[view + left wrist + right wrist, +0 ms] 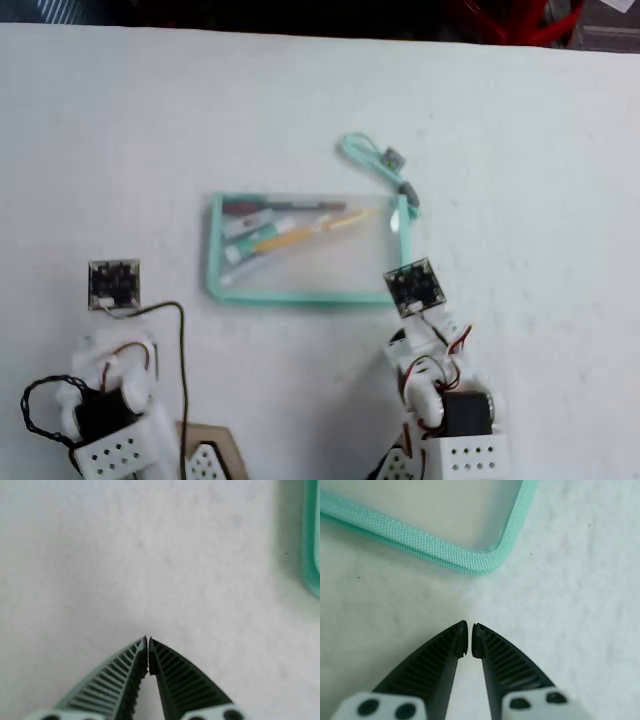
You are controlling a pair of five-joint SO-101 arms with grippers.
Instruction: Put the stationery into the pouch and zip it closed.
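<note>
A clear pouch (305, 250) with teal trim lies flat mid-table, holding pens, a yellow pencil and other stationery (285, 232). Its teal strap (375, 160) curls off the far right corner. In the left wrist view my left gripper (148, 641) is shut with nothing in it, over bare table left of the pouch's edge (311, 545). My right gripper (469, 627) is shut and holds nothing, just short of the pouch's near right corner (487, 562). From above, the left arm (113, 285) sits near left and the right arm (415, 285) at the pouch's near right corner.
The white table (520, 180) stretches open on all sides of the pouch. Dark clutter lines the far edge (300, 15). Cables (180, 350) trail by the left arm's base.
</note>
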